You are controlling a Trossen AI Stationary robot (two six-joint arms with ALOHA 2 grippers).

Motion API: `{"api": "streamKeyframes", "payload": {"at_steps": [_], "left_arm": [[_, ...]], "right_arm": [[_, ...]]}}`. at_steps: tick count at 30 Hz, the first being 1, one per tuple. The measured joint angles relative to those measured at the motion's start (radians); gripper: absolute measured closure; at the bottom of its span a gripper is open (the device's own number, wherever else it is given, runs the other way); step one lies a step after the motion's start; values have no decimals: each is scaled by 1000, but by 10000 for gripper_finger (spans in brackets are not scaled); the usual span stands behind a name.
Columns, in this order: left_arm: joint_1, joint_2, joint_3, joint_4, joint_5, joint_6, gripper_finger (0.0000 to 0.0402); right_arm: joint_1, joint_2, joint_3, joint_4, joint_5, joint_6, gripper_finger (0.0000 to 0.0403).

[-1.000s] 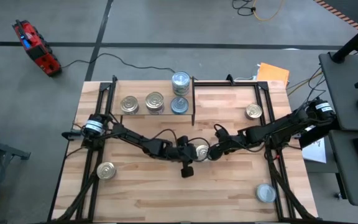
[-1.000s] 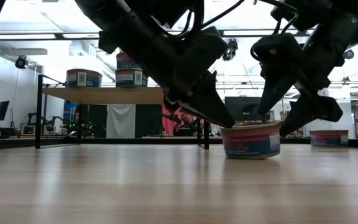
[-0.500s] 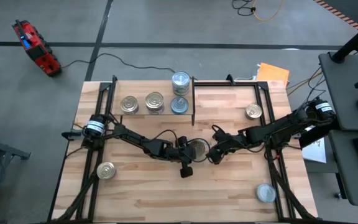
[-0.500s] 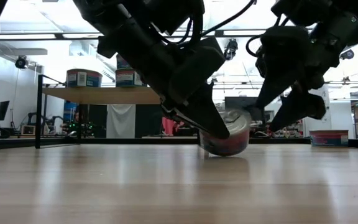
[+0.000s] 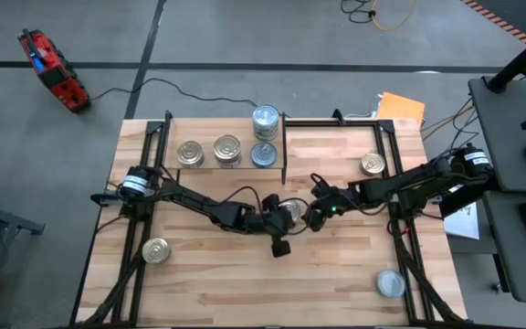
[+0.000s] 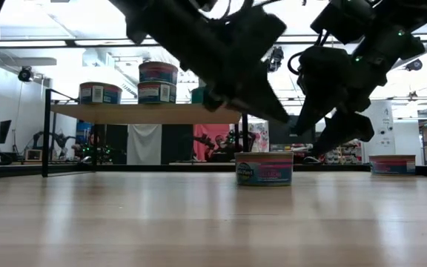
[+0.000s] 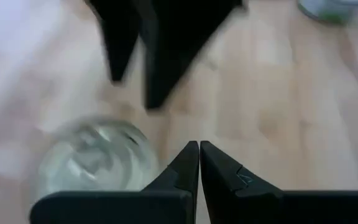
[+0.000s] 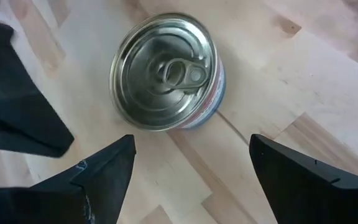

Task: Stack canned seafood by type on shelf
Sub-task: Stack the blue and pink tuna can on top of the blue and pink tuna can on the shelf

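- The step in hand looks like picking up one small round silver-lidded tin (image 5: 289, 212) that sits upright on the butcher-block wooden tabletop (image 5: 336, 274), near the table's middle and well apart from the shelf.
- The right gripper (image 5: 315, 216) hovers just beside and above this tin with its two dark fingers (image 8: 98, 177) spread wide and nothing between them; in the right wrist view the tin's pull-tab lid lies ahead of the gap, not yet inside it.
- The left gripper (image 5: 276, 222) is on the tin's other side, its fingers (image 7: 188, 165) pressed together, clenched on nothing.
- The narrow raised light-wood shelf in a black metal frame (image 5: 204, 166) already carries a single golden-lidded tin beside a stack of two and two silver-bluish tins (image 5: 265, 119) near the dark end panel.
- Three more tins wait on the tabletop: a golden one at the left front (image 5: 156, 250), a golden one at the right rear (image 5: 372, 164), a silver one at the right front (image 5: 390, 283).
- By judgement, the next move calls for the right gripper to advance until the tin stands between its fingers, close on its wall, then carry it to the shelf tins with the same red-and-blue label.
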Motion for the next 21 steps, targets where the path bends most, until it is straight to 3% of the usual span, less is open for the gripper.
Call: {"api": "streamKeyframes", "payload": {"at_steps": [3, 13, 21], "left_arm": [[15, 0, 14, -60, -91, 33, 401], [29, 0, -61, -99, -65, -24, 401], [18, 0, -72, -80, -68, -34, 401]], "right_arm": [[-4, 0, 0, 1, 0, 7, 103], [-16, 0, 0, 33, -11, 41, 110], [-100, 0, 0, 128, -128, 54, 83]]}}
